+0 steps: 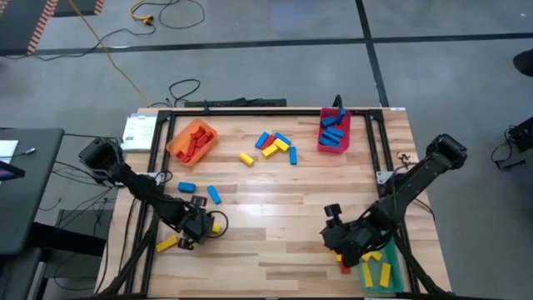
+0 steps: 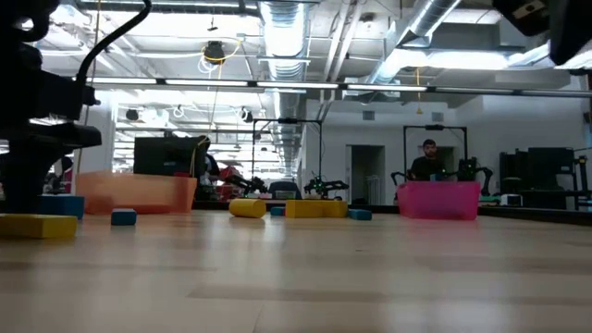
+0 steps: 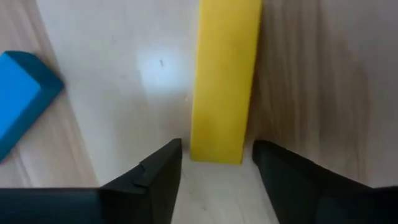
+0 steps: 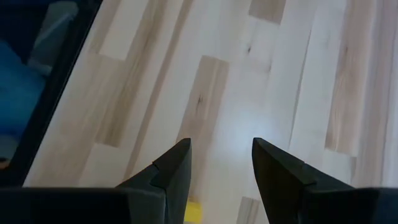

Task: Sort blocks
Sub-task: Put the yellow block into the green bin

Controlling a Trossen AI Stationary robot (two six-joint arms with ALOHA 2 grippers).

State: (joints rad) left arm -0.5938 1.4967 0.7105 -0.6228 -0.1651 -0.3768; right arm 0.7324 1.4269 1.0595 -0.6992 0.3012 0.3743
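Observation:
My left gripper point(image 3: 217, 155) stands open low over the table's near left part, pointing steeply down. A yellow block point(image 3: 224, 81) lies flat on the wood, and its near end sits just between the fingertips without touching them. A blue block point(image 3: 22, 102) lies off to one side. In the high view a yellow block point(image 1: 166, 243) lies beside that gripper point(image 1: 196, 232). My right gripper point(image 4: 221, 149) is open above bare wood at the near right, holding nothing. Loose red, blue and yellow blocks point(image 1: 275, 146) lie at the table's far middle.
An orange bin point(image 1: 193, 140) with red blocks stands far left. A pink bin point(image 1: 334, 133) with blue blocks stands far right. A green bin point(image 1: 379, 271) with yellow blocks sits beside my right gripper point(image 1: 346, 242). Two blue blocks point(image 1: 186, 187) point(image 1: 215, 194) lie near the left arm.

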